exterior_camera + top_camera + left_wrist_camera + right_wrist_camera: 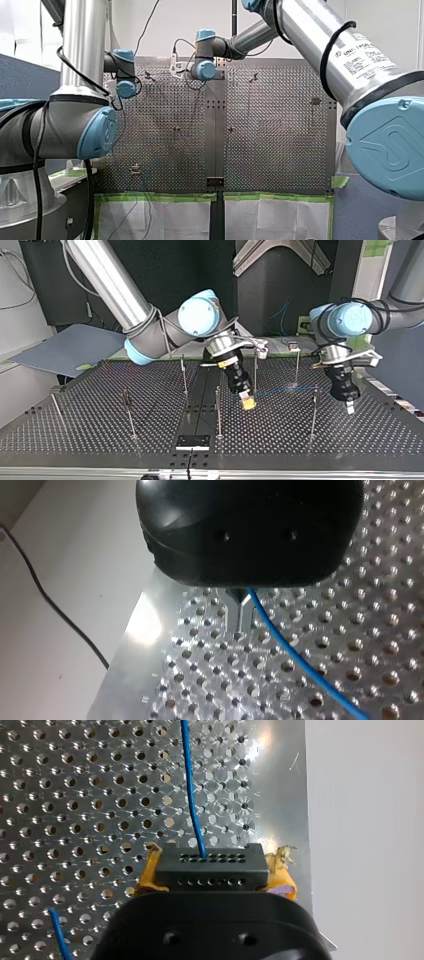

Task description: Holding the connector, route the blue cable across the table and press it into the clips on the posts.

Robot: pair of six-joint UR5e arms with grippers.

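Only the right wrist view shows the connector (210, 865). It is clamped between the yellow pads (149, 876) of my right hand (215, 870), its long axis lying from pad to pad, and the cable (192, 795) leaves it straight ahead. In the left wrist view my left hand (240, 614) is seen closed, with the cable just beside its metal fingers (232, 615); whether the cable is gripped cannot be told. In the top view the cable is stretched almost level from frame centre rightward, above the perforated worktop (100, 405) and among the posts (218, 410). Green tape (160, 197) is seen low in the front view.
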